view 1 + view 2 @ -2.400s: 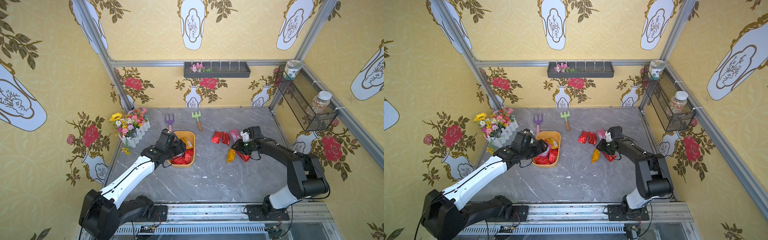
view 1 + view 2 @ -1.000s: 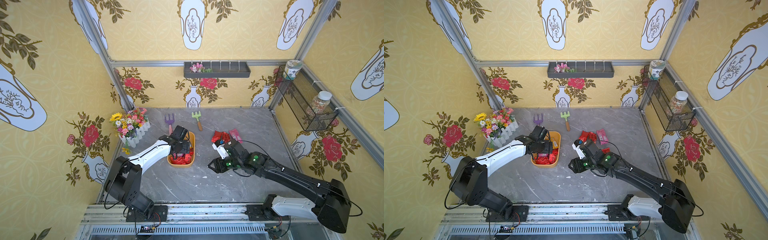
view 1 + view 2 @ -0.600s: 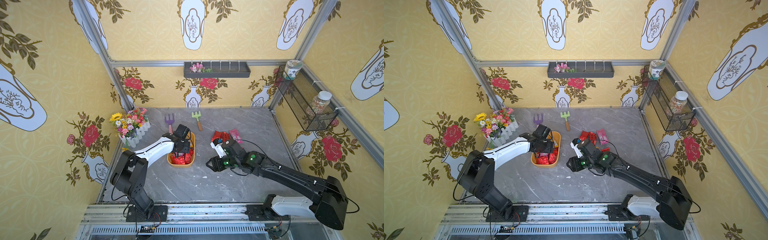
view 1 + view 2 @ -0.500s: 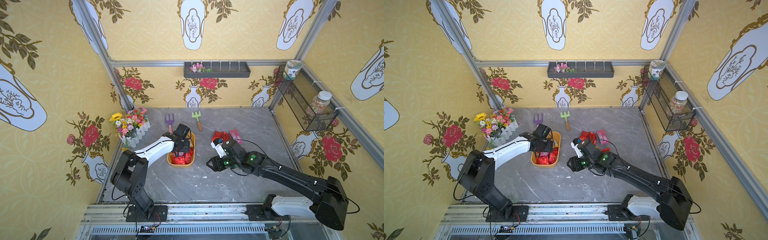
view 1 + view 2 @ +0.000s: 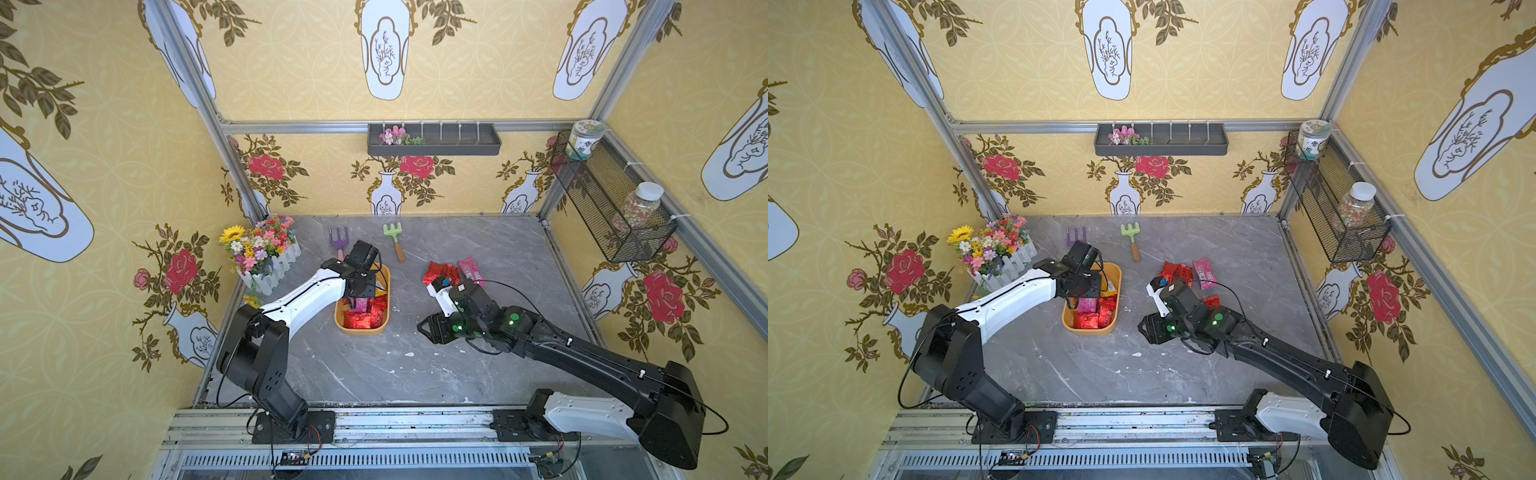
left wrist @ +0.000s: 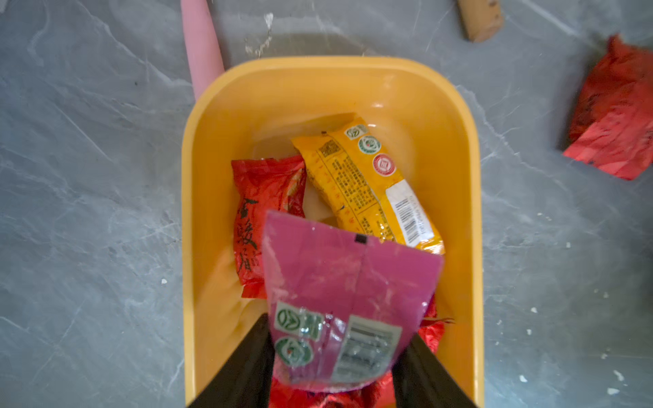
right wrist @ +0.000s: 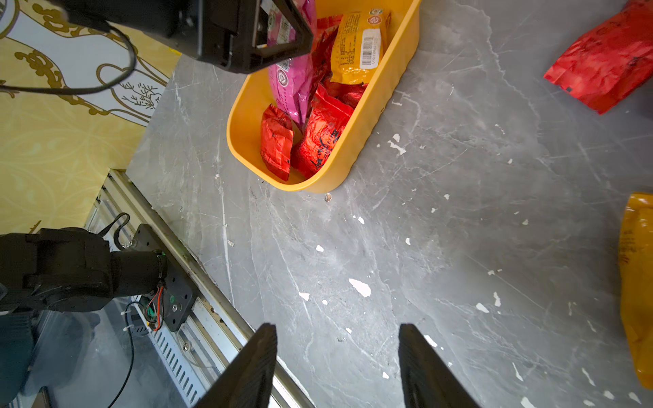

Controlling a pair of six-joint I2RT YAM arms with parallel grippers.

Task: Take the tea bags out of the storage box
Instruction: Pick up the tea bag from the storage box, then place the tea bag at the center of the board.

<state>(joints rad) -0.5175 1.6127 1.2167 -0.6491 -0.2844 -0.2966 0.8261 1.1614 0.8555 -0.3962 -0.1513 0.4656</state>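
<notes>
Left hand first: its two dark fingers are pressed onto the lower end of a pink tea bag. The bag stands up out of the storage box rather than lying flat (so I judge it gripped, but not yet clear of the rim).

Beside and under it in the box lie a yellow tea bag and a red tea bag. The right wrist view shows two more red ones at the end nearer the robot's base, and others may hide beneath.

The right hand hangs spread and empty over bare desk, well apart from the box.

Further out, already on the desk, there are:
- a cluster of red sachets with a second pink bag just beside them;
- a lone red sachet near the right arm;
- a yellow-orange sachet at the edge of the right wrist view.

By my reckoning roughly half the bags are out. The pink one in the left hand's grip has yet to be carried over, and the yellow one and several red ones wait in the box.
</notes>
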